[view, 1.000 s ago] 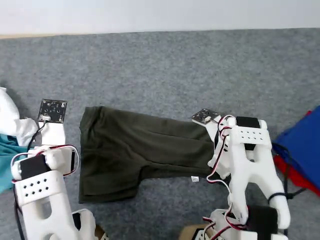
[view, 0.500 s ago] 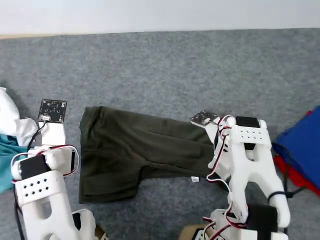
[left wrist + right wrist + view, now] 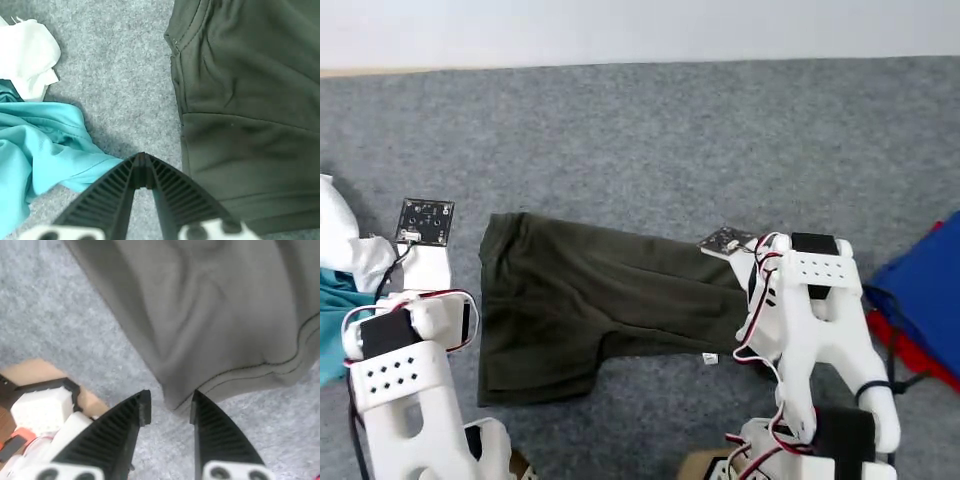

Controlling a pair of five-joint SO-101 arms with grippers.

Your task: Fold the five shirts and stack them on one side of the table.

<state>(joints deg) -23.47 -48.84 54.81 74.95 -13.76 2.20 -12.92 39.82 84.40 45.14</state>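
The dark olive shirt (image 3: 590, 305) lies spread in the middle of the table (image 3: 650, 130), between the two arms. It is a long, uneven shape with creases, not yet a compact packet, so I judge that its folding is only half done. At the right edge a blue garment (image 3: 925, 290) lies flat on top of a red garment (image 3: 910, 350). This looks like the beginning of the stack, but the picture edge cuts both, so I cannot say that they are properly folded. At the left edge a teal garment (image 3: 35, 145) and a white garment (image 3: 27, 55) lie crumpled, touching each other and near the olive shirt. These two seem to wait for their turn. By this count, about two shirts may be done, one is in work and two are left.

The right gripper (image 3: 170, 397) is low at the right end of the olive shirt, its fingers a little apart with the stitched hem between them, not yet closed on it. The left gripper (image 3: 144, 160) hangs over bare table between the teal garment and the olive shirt, its fingers pressed together and holding nothing.

The table is covered with a grey, felt-like cloth. Behind its far edge is a pale, plain wall (image 3: 620, 30). A small tan board (image 3: 40, 372) sits by the base of the right arm.
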